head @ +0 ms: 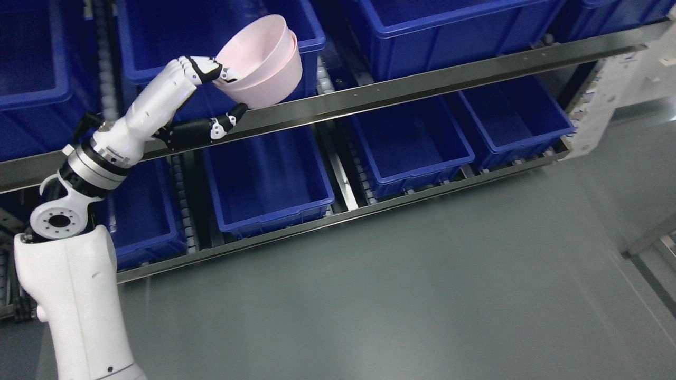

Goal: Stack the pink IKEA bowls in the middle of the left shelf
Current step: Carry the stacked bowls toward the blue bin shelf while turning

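Pink bowls, two nested one inside the other, are held tilted in the air in front of the upper level of the shelf, with their opening turned up and to the left. The left hand grips the stack: the upper fingers press on the rim at the left side, while the black thumb reaches under the bottom of the outer bowl. The left arm rises from the lower left corner of the head view and bends at the wrist toward the bowls. The stack hangs just before a blue bin on the upper level, above the metal rail. Further blue bins stand on the lower level, among them one directly below the hand. Grey floor fills the lower right area.
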`<state>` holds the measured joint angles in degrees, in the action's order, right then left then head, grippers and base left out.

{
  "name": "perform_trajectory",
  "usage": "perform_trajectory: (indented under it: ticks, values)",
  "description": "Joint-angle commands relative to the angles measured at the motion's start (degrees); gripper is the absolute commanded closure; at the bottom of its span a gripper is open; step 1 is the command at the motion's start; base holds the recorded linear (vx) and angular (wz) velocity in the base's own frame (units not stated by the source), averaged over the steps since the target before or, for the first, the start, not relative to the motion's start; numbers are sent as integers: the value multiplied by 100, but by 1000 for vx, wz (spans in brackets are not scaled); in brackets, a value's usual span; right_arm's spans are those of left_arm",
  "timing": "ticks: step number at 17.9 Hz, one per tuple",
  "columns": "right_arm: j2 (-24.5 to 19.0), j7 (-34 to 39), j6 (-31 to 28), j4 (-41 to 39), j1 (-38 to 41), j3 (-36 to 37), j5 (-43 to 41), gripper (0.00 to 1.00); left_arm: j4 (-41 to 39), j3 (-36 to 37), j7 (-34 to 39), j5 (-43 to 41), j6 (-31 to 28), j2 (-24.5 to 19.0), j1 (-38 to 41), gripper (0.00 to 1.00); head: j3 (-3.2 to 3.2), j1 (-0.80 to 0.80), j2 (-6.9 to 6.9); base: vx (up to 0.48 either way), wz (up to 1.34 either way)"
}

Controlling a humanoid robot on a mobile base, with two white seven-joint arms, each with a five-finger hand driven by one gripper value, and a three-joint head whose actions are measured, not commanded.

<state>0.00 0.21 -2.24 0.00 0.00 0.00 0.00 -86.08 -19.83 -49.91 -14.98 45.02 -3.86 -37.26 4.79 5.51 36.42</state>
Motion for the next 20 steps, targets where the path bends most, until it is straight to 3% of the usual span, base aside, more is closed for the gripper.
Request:
perform_trajectory:
  ticks: [1,4,11,15,20]
  values:
    - [100,14,22,-193,167,62,0,0,1223,23,165,-522,-2,-527,-1097,98,0,0,0,-93,548]
    - [100,14,22,-193,167,70,0,0,1900,32,245,-961,-2,-712,-1599,98,0,0,0,-68,447]
    - [100,14,22,-193,167,62,0,0,2437,172,245,-1234,-2,-730,-1925,97,0,0,-2,-7,149]
    - [100,14,22,-193,167,62,0,0,3577,374,271,-1849,-2,-739,-2635,97,0,0,-1,18,-28]
    - [100,14,22,-193,167,62,0,0,5248,1391,1367,-2360,-2,-984,-3717,97,0,0,-1,4,2]
